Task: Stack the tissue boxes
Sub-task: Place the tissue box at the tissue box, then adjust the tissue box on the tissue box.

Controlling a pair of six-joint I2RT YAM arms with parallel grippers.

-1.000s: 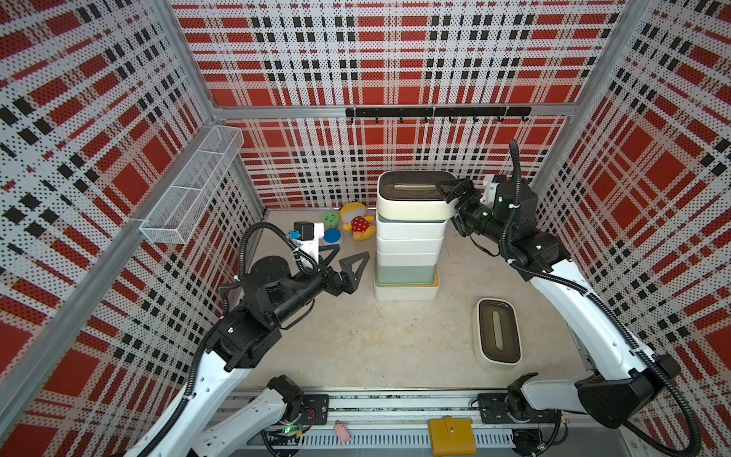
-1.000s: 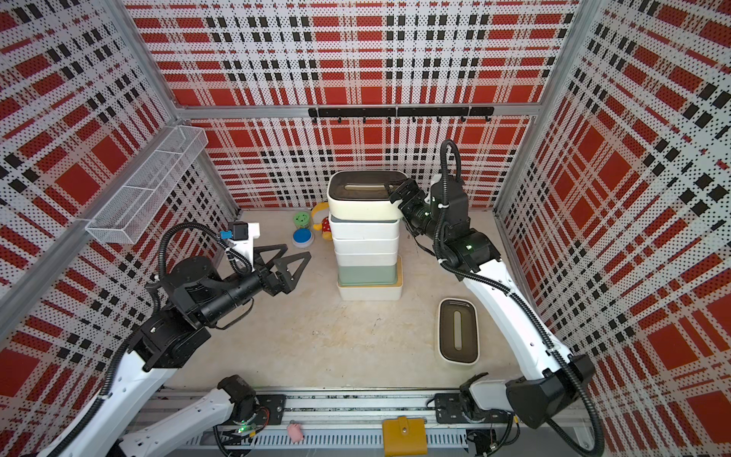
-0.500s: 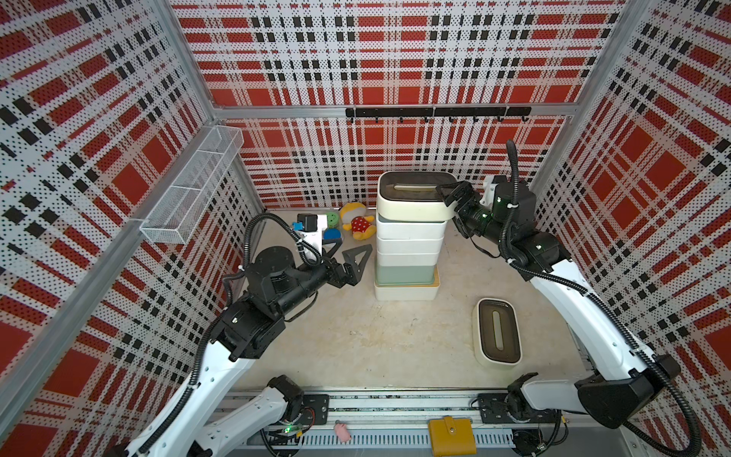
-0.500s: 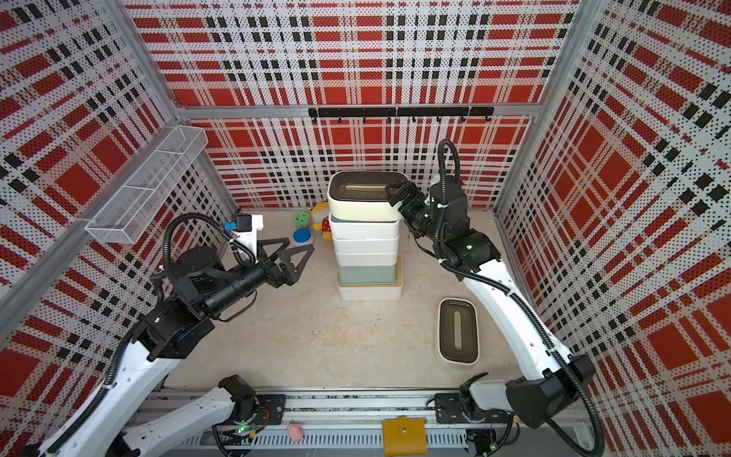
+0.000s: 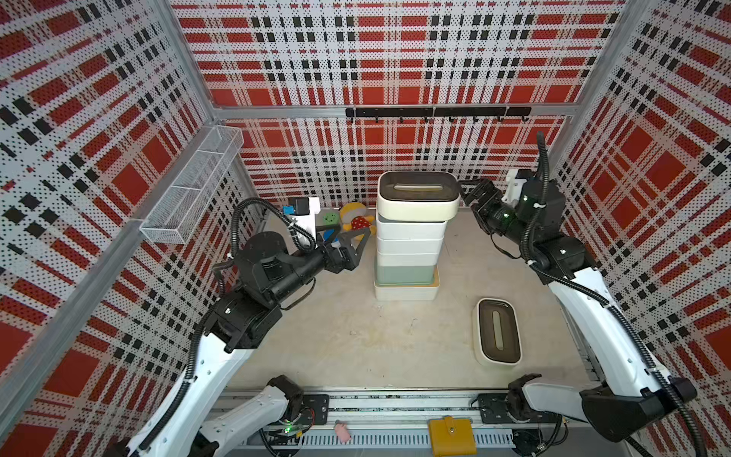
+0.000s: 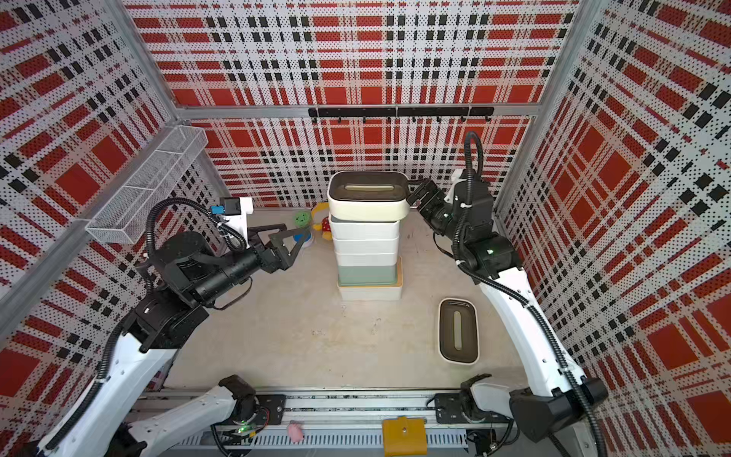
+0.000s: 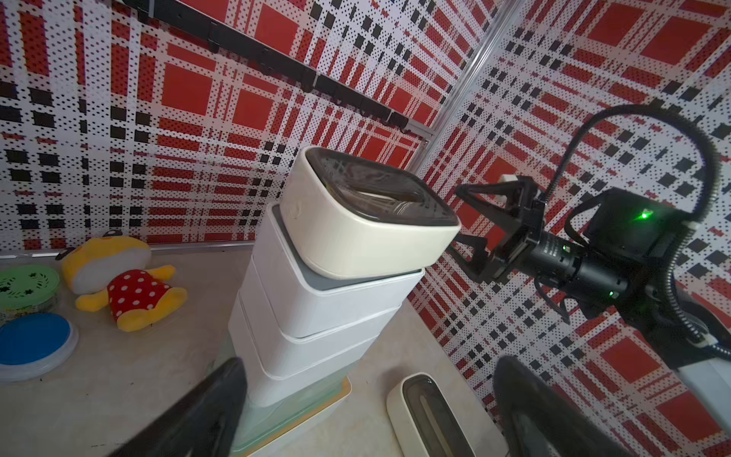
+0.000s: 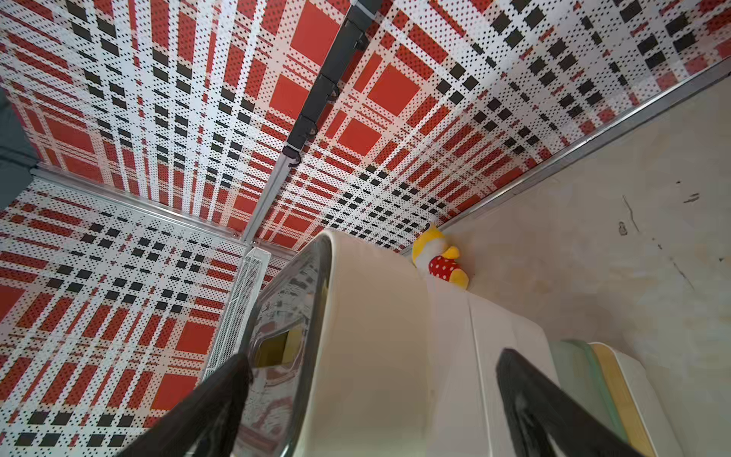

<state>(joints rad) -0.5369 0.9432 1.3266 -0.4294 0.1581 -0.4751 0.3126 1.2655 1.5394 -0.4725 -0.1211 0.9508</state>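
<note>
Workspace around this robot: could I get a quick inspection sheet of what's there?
Surface: beige table, scuffed.
Job's things: stack of six tissue boxes, top box skewed; loose box lies apart.
Clutter: plush toy, green disc, blue disc by back wall; yellow wallet on front rail.
Grippers: left gripper open, empty; right gripper open beside the top box.
Cables: black hoses loop over both arms, unsnagged.
Surroundings: plaid walls, wire basket, hook rail.

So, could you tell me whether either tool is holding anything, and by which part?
Nothing is held. The right tool stands open at the end of the top tissue box; the left tool is open, apart from the stack.
</note>
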